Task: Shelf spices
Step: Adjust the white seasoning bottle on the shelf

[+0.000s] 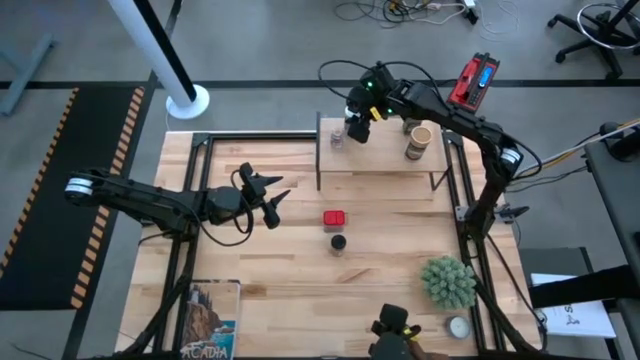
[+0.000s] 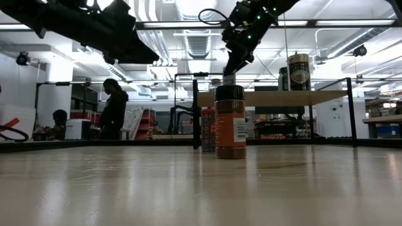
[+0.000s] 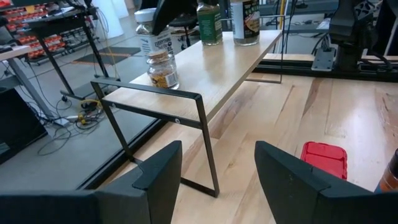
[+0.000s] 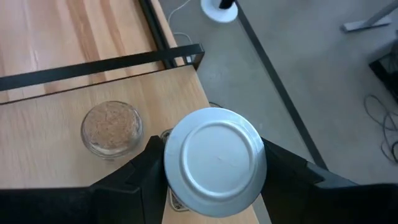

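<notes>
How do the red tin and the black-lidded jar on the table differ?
The red tin is low and square; the black-lidded jar is a taller round cylinder. The tin has a red lid and patterned sides; the jar holds orange-brown spice under a dark lid. The tin lies nearer the shelf than the jar. Both stand on the tabletop, unshelved, with neither hand on them.
</notes>
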